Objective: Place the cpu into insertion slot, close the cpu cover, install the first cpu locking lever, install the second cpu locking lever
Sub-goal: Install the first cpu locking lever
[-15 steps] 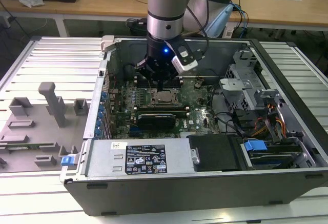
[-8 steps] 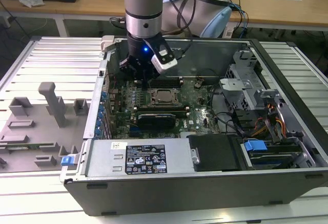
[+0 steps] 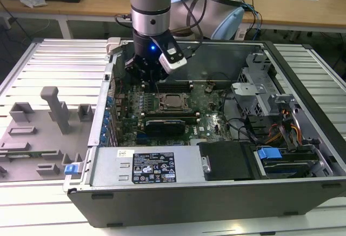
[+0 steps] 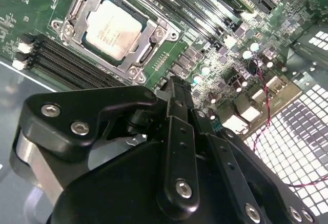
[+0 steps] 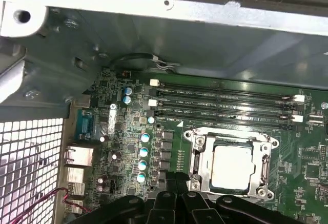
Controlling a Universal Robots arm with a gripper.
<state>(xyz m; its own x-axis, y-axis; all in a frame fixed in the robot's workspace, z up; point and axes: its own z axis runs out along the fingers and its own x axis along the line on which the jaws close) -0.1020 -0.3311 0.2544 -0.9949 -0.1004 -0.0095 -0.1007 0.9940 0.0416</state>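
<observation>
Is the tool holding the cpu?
No, in the first wrist view the cpu lies flat inside the cover frame, apart from the tool.

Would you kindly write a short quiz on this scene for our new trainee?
1. True or false: the hand grips the cpu.
2. The cover is: A) down flat around the cpu, B) raised upright, C) lying outside the case.
3. What long black parts run in rows beside the cpu?

Key: 1 false, the hand is shut on nothing beside the cpu; 2 A; 3 memory slots.
</observation>
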